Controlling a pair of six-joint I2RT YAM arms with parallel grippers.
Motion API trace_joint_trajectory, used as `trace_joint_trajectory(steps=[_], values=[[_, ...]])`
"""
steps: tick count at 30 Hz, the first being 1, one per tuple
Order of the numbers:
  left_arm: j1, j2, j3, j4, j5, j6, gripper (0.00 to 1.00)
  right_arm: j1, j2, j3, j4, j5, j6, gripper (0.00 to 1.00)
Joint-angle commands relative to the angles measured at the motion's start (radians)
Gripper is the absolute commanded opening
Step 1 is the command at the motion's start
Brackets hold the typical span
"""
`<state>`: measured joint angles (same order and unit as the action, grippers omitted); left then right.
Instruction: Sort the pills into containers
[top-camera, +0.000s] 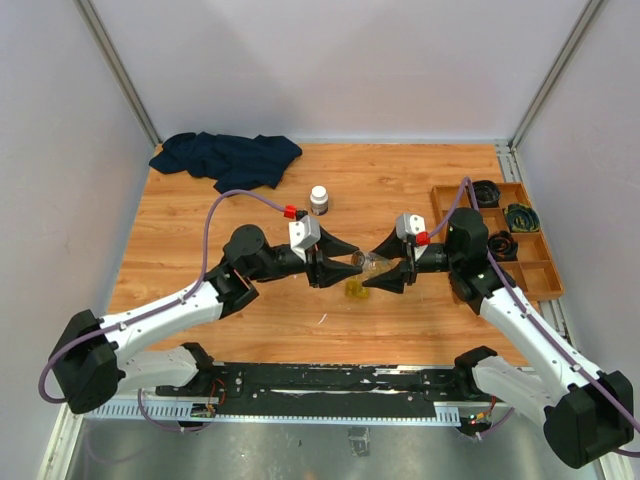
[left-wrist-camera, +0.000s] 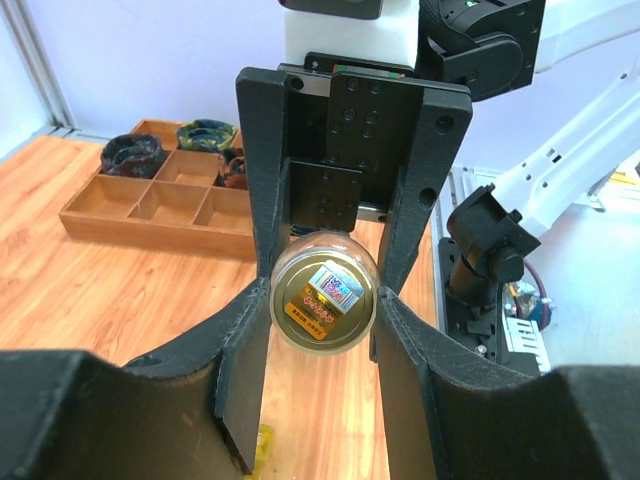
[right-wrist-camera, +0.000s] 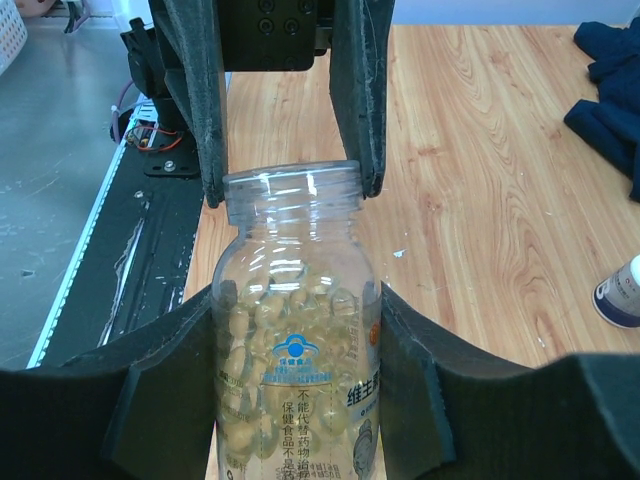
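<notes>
A clear pill bottle (top-camera: 368, 262) full of pale yellow softgels hangs level above the table between both grippers. My right gripper (right-wrist-camera: 298, 300) is shut on its labelled body (right-wrist-camera: 295, 350). My left gripper (left-wrist-camera: 323, 300) is shut on its threaded neck (right-wrist-camera: 290, 192); its round gold end with a sticker (left-wrist-camera: 323, 292) faces the left wrist camera. The small flat translucent yellow case (top-camera: 355, 290) lies on the table just below the bottle; its corner shows in the left wrist view (left-wrist-camera: 262, 442). I cannot make out the amber vial.
A white-capped bottle (top-camera: 319, 199) stands behind the grippers and shows in the right wrist view (right-wrist-camera: 620, 292). A brown wooden compartment tray (top-camera: 545, 290) with dark items sits at the right edge. A dark blue cloth (top-camera: 228, 157) lies at the back left.
</notes>
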<state>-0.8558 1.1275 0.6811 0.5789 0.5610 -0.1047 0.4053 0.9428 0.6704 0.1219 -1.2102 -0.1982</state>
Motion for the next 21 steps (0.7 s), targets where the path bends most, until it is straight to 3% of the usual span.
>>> trace_joint_trajectory(steps=[1,9,16,21], values=[[-0.006,0.061,0.021,-0.148,0.103,0.043,0.24,0.012,-0.022,0.023,0.076,-0.056,-0.014,0.00],[0.017,0.092,0.039,-0.181,0.142,0.031,0.33,0.012,-0.025,0.025,0.064,-0.057,-0.028,0.01],[0.017,0.065,0.051,-0.180,0.061,-0.058,0.58,0.012,-0.024,0.027,0.057,-0.054,-0.038,0.01],[0.017,0.023,0.044,-0.182,0.030,-0.082,0.69,0.012,-0.023,0.027,0.054,-0.054,-0.039,0.00]])
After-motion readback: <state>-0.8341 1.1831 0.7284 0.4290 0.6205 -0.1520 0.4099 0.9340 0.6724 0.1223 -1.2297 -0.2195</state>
